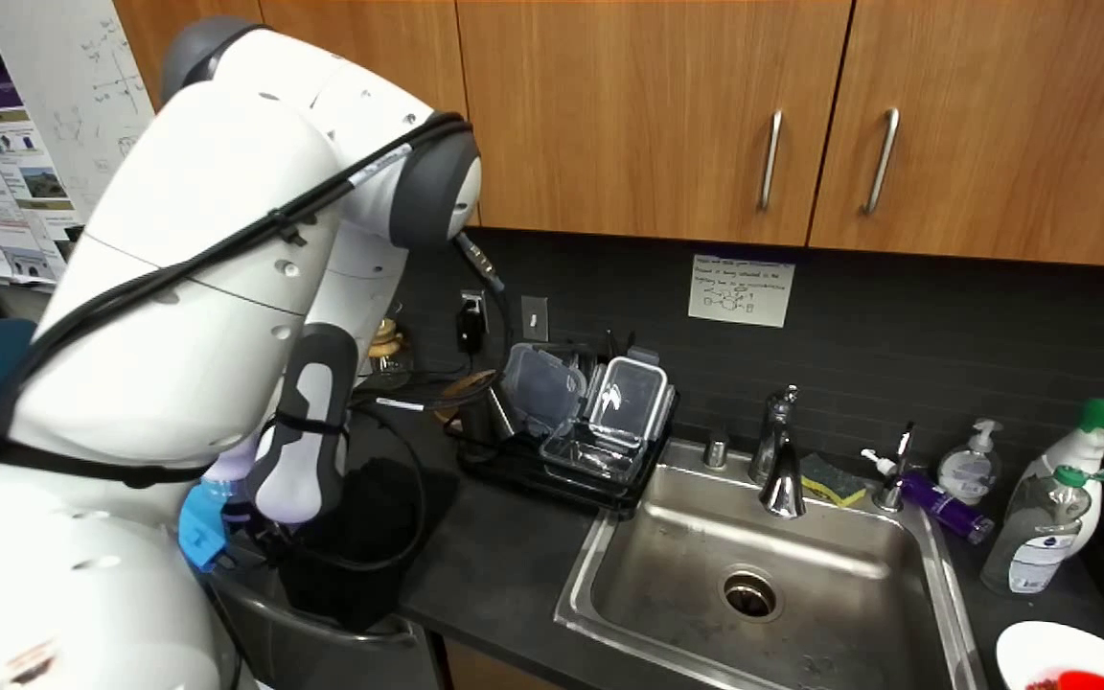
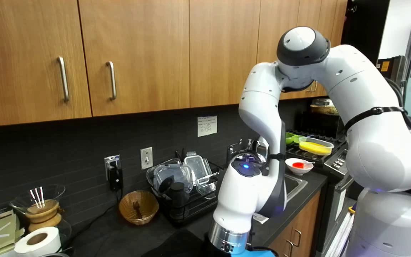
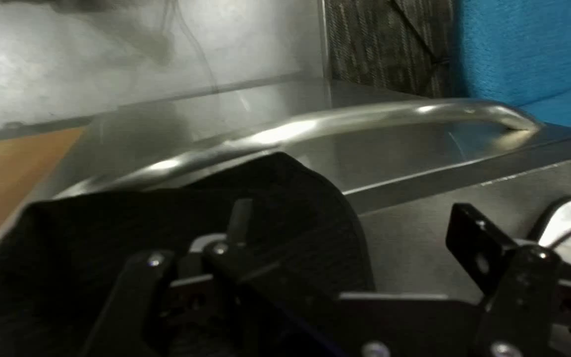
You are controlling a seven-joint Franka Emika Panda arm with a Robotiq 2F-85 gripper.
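Cloth (image 3: 300,223) is found draped over the counter edge (image 1: 490,637), directly beyond one finger (image 3: 240,223) of the claw (image 3: 352,223), which is spread wide with nothing visibly held.

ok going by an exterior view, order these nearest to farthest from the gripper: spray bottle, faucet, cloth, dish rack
1. Cloth: by the gripper, hanging over the edge of the counter
2. Dish rack: on the counter, left of the sink in that view
3. Faucet: at the sink's back
4. Spray bottle: past the sink, far right
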